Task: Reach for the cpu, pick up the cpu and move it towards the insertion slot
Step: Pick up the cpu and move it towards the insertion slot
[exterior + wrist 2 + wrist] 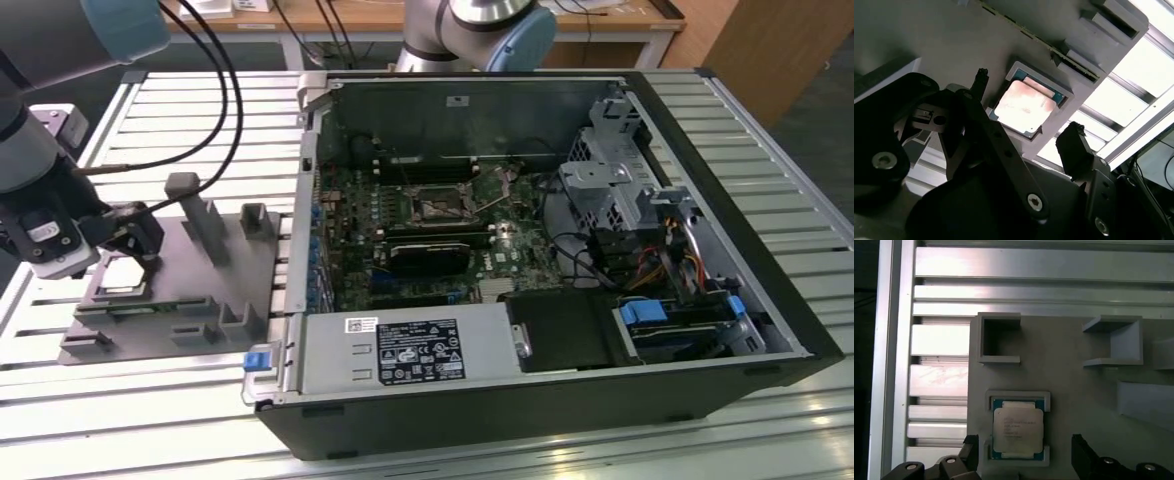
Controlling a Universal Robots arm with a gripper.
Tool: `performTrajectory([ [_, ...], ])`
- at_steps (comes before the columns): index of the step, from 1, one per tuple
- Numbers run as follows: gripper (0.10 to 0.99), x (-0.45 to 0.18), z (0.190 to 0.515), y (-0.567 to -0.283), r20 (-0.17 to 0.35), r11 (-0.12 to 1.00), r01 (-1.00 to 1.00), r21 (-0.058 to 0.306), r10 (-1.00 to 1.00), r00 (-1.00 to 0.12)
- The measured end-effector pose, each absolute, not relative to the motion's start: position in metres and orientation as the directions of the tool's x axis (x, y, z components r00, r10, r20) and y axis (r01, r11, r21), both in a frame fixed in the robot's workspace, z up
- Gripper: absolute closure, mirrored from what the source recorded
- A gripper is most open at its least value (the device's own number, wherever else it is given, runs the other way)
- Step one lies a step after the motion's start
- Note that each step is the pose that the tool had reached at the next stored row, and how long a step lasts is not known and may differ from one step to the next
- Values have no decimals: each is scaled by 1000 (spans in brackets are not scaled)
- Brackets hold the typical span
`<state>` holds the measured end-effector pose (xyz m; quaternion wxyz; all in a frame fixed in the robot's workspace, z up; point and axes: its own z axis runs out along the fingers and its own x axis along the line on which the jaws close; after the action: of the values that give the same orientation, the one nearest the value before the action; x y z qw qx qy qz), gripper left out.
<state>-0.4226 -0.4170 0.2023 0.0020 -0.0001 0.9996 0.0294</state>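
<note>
- Currently the claw (pixel 130 250) hangs at the exterior view's left, just above the grey tray (pixel 200 262) that lies on the slatted metal desk (pixel 200 100).
- Its jaws stand spread apart and grip nothing; in both wrist views the dark fingers (pixel 1081 456) flank the chip on two sides, with a gap showing between each one and the chip.
- The cpu (pixel 1018 429) lies flat in a square framed recess of the tray, silvery top upward, not lifted.
- In the second wrist view the cpu (pixel 1021 106) sits between the two fingertips (pixel 1074 147).
- The insertion slot (pixel 437 207) is on the motherboard inside the open computer case (pixel 534 410), well apart from the claw, toward the exterior view's right.
- Upright pegs (pixel 203 215) rise from the tray between the chip and the case.
</note>
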Motion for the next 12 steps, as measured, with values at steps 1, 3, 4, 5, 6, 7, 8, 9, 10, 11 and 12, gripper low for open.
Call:
performTrajectory([
  [1, 263, -423, 201, -417, -4, 998, 0, 59, 0, -1000],
  [3, 263, -423, 200, -417, -4, 998, 0, 59, 0, -1000],
  [4, 263, -423, 200, -417, -4, 998, 0, 59, 0, -1000],
  [5, 263, -423, 199, -417, -4, 998, 0, 59, 0, -1000],
  [6, 263, -423, 199, -417, -4, 998, 0, 59, 0, -1000],
  [7, 263, -423, 198, -417, -4, 998, 0, 59, 0, -1000],
  [8, 263, -423, 197, -417, -4, 998, -1, 59, 0, -1000],
  [9, 263, -423, 197, -417, -4, 998, -1, 59, -1, -1000],
  [10, 263, -423, 196, -417, -4, 998, -2, 59, -2, -1000],
  [11, 263, -423, 196, -416, -4, 998, -3, 59, -3, -1000],
  [12, 263, -423, 195, -416, -4, 998, -5, 59, -5, -1000],
])
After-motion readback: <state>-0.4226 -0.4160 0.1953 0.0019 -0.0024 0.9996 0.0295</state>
